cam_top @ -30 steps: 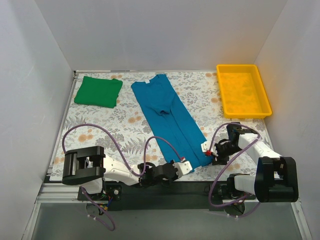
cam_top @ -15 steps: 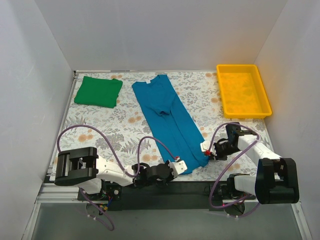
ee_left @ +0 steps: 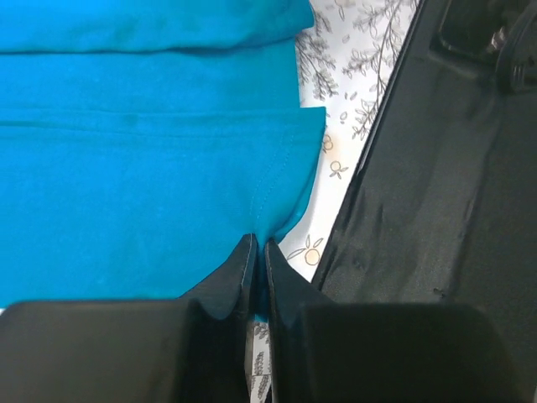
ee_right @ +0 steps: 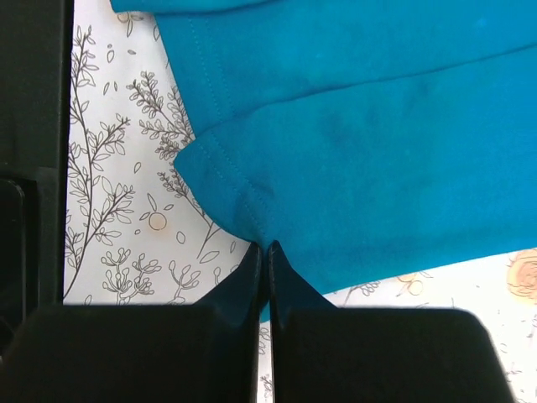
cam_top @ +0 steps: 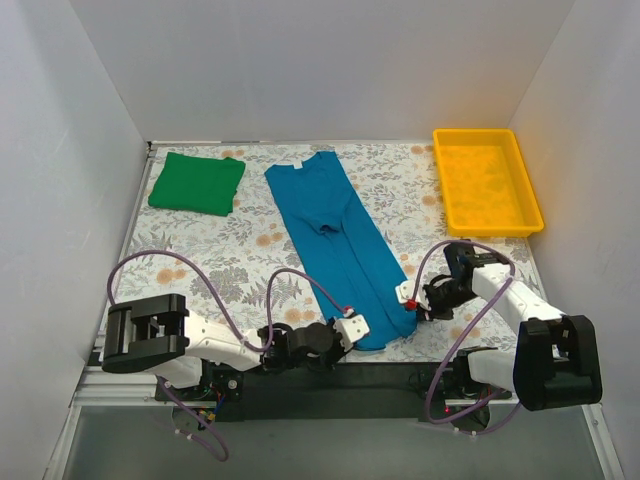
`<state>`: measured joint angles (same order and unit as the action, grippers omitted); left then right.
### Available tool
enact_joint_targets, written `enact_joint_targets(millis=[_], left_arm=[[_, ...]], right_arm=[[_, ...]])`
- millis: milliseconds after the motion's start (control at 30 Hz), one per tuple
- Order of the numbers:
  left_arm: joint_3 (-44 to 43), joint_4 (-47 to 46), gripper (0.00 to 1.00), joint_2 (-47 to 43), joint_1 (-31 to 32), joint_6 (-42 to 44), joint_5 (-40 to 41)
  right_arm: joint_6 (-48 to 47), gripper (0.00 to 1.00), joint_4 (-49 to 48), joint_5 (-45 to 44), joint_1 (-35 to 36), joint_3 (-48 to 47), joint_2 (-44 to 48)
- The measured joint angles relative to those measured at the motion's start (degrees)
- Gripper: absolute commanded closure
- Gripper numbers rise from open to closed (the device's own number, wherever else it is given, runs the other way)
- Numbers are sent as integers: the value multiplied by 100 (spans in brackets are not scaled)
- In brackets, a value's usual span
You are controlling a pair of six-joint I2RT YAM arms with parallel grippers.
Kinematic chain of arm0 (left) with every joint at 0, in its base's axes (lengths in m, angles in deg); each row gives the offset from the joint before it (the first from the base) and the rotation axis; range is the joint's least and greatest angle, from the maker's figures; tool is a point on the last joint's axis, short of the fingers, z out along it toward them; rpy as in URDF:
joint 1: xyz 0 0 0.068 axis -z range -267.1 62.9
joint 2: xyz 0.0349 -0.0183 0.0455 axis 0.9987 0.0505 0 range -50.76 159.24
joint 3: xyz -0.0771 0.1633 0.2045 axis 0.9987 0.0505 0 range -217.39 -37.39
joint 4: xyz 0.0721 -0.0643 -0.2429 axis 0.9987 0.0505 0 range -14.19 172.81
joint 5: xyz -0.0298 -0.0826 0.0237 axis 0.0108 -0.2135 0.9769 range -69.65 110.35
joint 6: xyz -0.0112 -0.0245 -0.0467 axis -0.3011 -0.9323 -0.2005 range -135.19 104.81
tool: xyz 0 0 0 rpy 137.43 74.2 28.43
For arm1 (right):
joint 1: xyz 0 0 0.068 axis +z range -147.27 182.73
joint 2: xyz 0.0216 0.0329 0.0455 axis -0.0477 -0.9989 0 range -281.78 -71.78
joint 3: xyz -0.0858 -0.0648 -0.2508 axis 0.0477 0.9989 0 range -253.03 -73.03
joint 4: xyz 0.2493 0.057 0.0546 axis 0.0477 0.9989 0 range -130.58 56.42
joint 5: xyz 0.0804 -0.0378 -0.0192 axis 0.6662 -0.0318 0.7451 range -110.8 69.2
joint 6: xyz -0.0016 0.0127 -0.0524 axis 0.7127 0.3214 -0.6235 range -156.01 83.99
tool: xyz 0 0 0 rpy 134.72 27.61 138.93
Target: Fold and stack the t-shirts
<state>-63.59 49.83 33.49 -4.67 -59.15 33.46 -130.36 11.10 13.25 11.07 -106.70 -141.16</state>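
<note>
Two shirts lie on the flower-patterned table [cam_top: 215, 255]. The teal-blue t-shirt [cam_top: 335, 235] is folded into a long, narrow strip that runs diagonally from the far middle toward the near edge. The green t-shirt [cam_top: 197, 183] sits as a folded square in the far left corner, well apart from it. A yellow tray [cam_top: 472, 133] stands at the far right.

Only the top view takes in the green shirt, the tray and both arms at once. It shows the left gripper [cam_top: 356, 326] low at the strip's near left corner and the right gripper [cam_top: 405, 296] at its near right corner, but the fingers are too small there to read.

The wrist views supply that detail. The left gripper's fingers [ee_left: 231, 281] are pressed together on the hem at a cloth corner, which puckers into a small crease at the tips, near the black strip [ee_left: 436, 168] along the table edge. The right gripper's fingers [ee_right: 241, 281] likewise pinch the stitched hem at a layered corner.
</note>
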Motion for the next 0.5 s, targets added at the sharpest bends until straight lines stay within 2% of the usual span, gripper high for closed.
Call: enact_joint_targets(millis=[233,500], left_arm=[[227,-168,100,-586,-588,-179,-289],[339,-361,100,-850,-1480,-280,-802]], right_arm=[[468,99,195,136,164,-769,-232],[1045,99,234,356,258,-1915,-1150]])
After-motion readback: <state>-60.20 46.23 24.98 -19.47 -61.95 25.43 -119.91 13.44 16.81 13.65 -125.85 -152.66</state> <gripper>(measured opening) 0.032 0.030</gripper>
